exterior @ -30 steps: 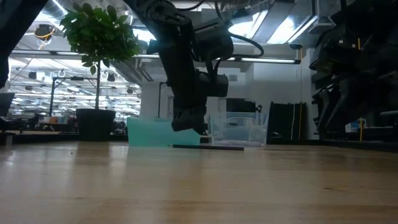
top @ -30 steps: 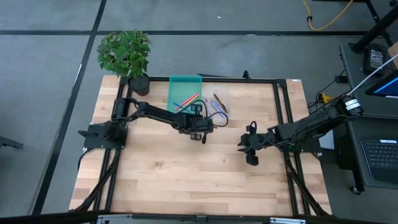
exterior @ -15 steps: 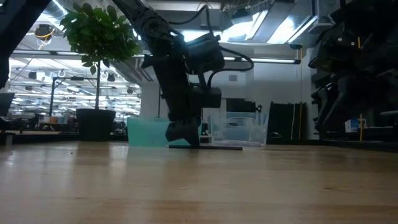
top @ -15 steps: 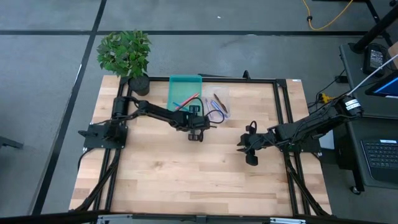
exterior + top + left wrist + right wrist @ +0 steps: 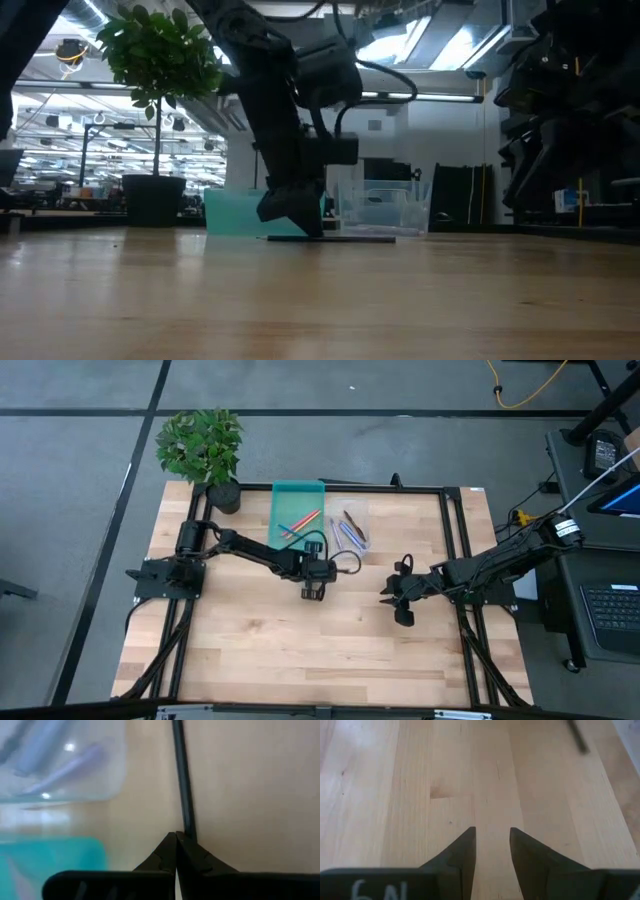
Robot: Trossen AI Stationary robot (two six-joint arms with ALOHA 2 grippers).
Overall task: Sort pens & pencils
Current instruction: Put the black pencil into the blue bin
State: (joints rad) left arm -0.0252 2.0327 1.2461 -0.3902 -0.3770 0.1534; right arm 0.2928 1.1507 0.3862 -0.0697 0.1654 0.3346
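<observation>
A dark pen (image 5: 345, 238) (image 5: 182, 780) lies flat on the wooden table in front of the trays. My left gripper (image 5: 312, 590) (image 5: 295, 228) (image 5: 176, 836) is shut, with its tips down at the table over the middle part of this pen. The teal tray (image 5: 298, 510) holds orange, red and blue sticks. The clear tray (image 5: 350, 528) beside it holds purple and brown ones. My right gripper (image 5: 400, 600) (image 5: 491, 832) is open over bare table to the right, and the dark pen (image 5: 577, 737) shows far ahead of it. My left gripper comes from above, slanting, with its shut fingers at the table by the dark pen's middle. The pen does not run between the fingers: it passes under one fingertip (image 5: 192, 847), which hides the place of contact. The pen lies flat on the table, pointing away along the fingers.
A potted plant (image 5: 205, 450) stands at the table's far left corner. Both trays sit at the far edge, just beyond the left gripper. A dark frame rail (image 5: 450, 530) runs along the table's right side. Bare wood stretches toward the near edge (image 5: 300, 660).
My left gripper has come down from above the table until its tips reach the tabletop at the dark pen, drawing a little toward the near edge. The right arm has kept still.
</observation>
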